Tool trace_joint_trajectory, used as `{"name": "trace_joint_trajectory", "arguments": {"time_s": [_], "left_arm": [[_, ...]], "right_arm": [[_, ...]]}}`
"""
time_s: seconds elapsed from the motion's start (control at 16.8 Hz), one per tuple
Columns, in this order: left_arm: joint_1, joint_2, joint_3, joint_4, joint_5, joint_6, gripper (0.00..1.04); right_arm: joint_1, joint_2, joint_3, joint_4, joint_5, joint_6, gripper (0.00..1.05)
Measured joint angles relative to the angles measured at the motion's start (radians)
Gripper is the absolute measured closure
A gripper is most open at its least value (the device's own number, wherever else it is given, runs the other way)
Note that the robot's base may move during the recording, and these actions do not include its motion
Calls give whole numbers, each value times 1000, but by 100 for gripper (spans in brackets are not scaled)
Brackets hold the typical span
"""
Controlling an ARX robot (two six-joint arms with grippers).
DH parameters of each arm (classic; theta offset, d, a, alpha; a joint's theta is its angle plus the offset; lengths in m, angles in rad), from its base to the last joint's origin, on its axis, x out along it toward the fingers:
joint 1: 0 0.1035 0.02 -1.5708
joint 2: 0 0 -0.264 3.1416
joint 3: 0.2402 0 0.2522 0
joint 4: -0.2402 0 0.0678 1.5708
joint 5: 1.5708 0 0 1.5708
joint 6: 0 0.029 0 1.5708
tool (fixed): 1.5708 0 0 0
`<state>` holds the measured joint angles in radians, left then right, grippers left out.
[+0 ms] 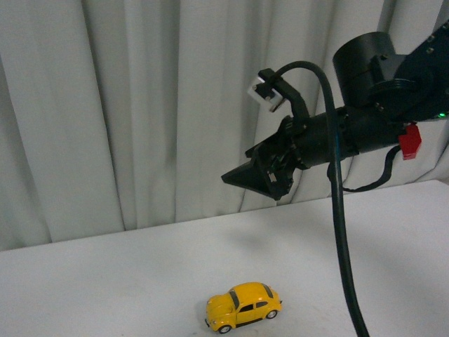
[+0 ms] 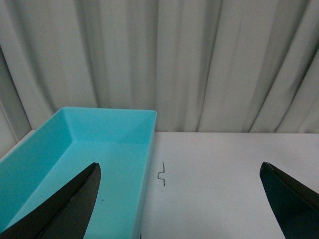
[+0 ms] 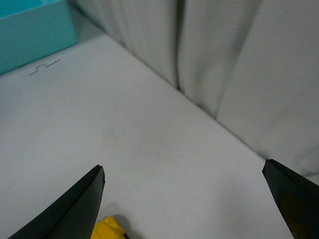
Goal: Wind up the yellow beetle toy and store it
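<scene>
Currently the right claw (image 3: 183, 167) is hovering spread wide above the white surface (image 1: 105, 281), seemingly lining up on the yellow beetle toy (image 1: 243, 306), which is sitting on its wheels below, untouched. Left claw (image 2: 180, 167) is gaping too, facing the teal bin (image 2: 107, 124), probably the storage spot.

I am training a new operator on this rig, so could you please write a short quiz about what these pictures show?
1. True or false: the yellow beetle toy already lies inside the turquoise bin.
2. The right claw is: A) shut on the toy, B) open above the white table, C) inside the bin.
3. What does the left claw hold?
Key: 1 false, it stands on the table; 2 B; 3 nothing, it is open.
</scene>
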<state>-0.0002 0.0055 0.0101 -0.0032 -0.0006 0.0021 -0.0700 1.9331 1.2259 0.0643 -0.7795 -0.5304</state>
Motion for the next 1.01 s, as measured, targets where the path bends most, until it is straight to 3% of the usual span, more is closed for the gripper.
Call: {"name": "trace_joint_trajectory", "arguments": {"time_s": [0.3,0.48,0.54,0.6,1.01], "left_arm": [[0,0,0,0,0,0,7],[0,0,0,0,0,0,7],[0,0,0,0,0,0,7],[0,0,0,0,0,0,7],[0,0,0,0,0,0,7]], "right_arm": [[26,132,145,-524,-48,-463,7],[34,174,163,-678,-31,-663,7],[53,220,180,-723,8,-889,7],[57,285,212,-740,53,-1006,7],[49,398,288,-759,145,-1120,7]]}}
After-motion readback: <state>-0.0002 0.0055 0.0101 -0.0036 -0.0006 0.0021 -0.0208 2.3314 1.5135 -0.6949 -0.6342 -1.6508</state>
